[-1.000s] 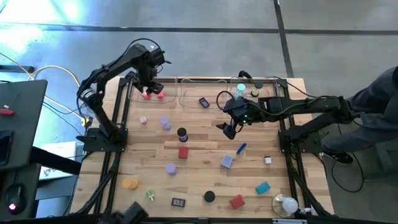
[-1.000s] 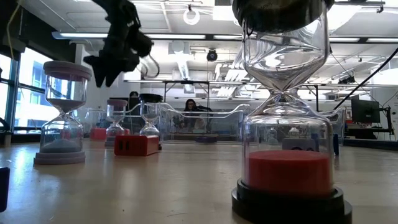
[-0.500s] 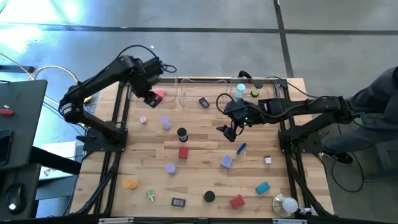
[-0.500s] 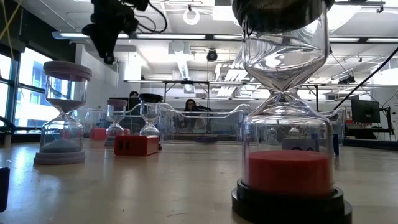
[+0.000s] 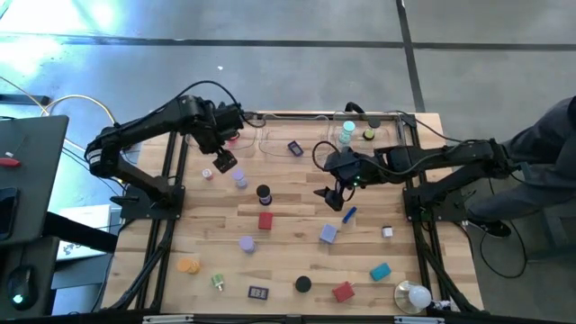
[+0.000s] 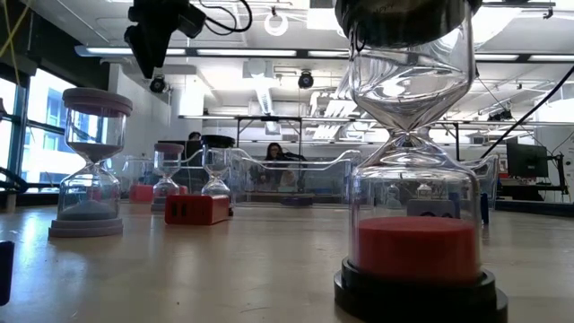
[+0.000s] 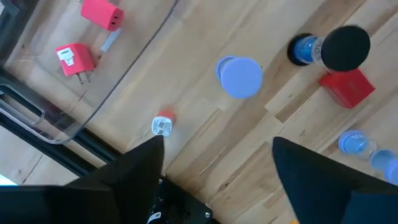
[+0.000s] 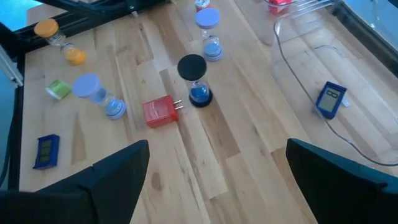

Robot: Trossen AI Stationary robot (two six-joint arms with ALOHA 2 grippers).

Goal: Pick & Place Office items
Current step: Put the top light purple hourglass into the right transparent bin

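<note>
Left wrist view gives me what the high view cannot: two pink plug-shaped blocks [image 7: 90,34] lying inside the clear tray [image 7: 134,74], prongs pointing toward the near table. Beyond the fingers, the left gripper [image 5: 222,161] stands open and empty over a small pink-capped piece [image 5: 207,173] and a lavender-capped hourglass [image 5: 238,177]. A second ago it hung over the far left tray with a narrower gap; it has since drawn back toward the table's middle and widened. The right gripper [image 5: 333,196] hangs open, holding nothing, just far of the blue stick [image 5: 348,215], whose long axis runs diagonally, far-right to near-left.
</note>
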